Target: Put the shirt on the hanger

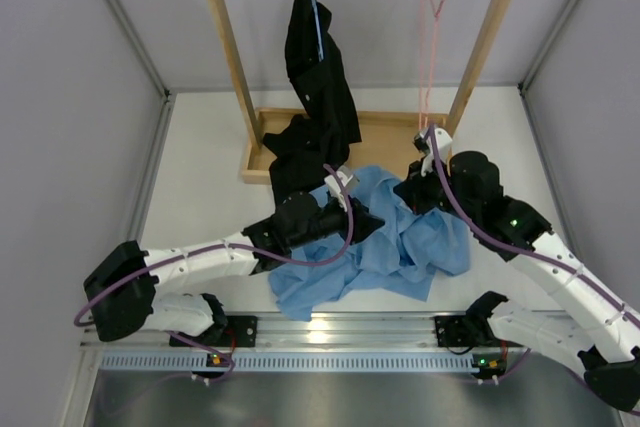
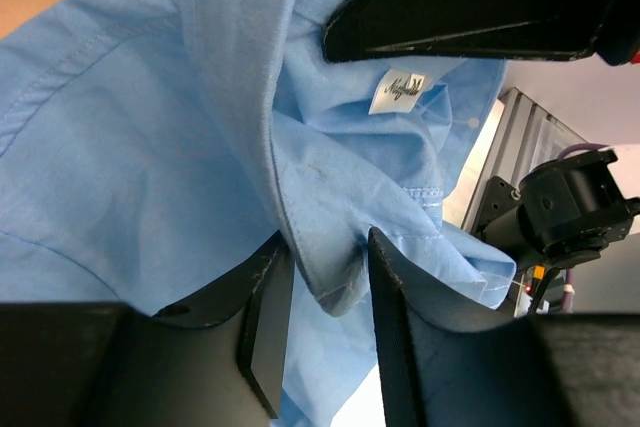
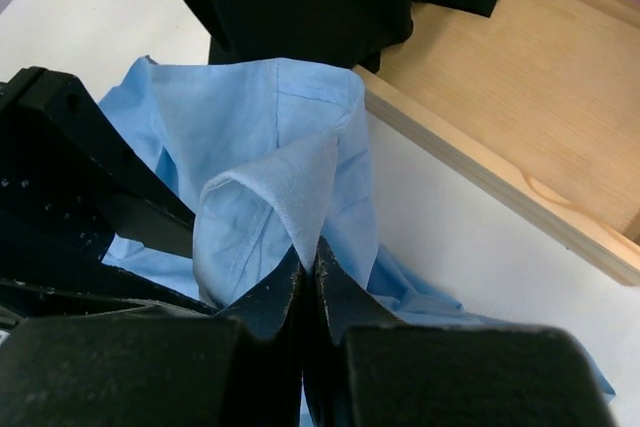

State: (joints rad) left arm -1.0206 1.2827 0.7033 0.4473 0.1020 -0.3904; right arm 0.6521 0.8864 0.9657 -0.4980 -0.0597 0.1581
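Observation:
The light blue shirt (image 1: pixel 405 242) lies crumpled on the table between the two arms. My right gripper (image 1: pixel 412 190) is shut on a raised fold of the shirt (image 3: pixel 290 177), pinched tight between its tips (image 3: pixel 308 259). My left gripper (image 1: pixel 368 219) is open, its jaws standing apart on either side of the shirt's collar edge (image 2: pixel 320 207), with the gripper (image 2: pixel 330 267) close to the label (image 2: pixel 400 90). The pink hanger (image 1: pixel 431 17) hangs empty from the wooden rod at the back right, above my right gripper.
A wooden rack (image 1: pixel 228 42) with a base tray (image 1: pixel 385 137) stands at the back. A black garment (image 1: pixel 318 77) hangs on a thin blue hanger (image 1: pixel 316 9) at the rod's left and drapes onto the tray, next to the shirt. Grey walls close both sides.

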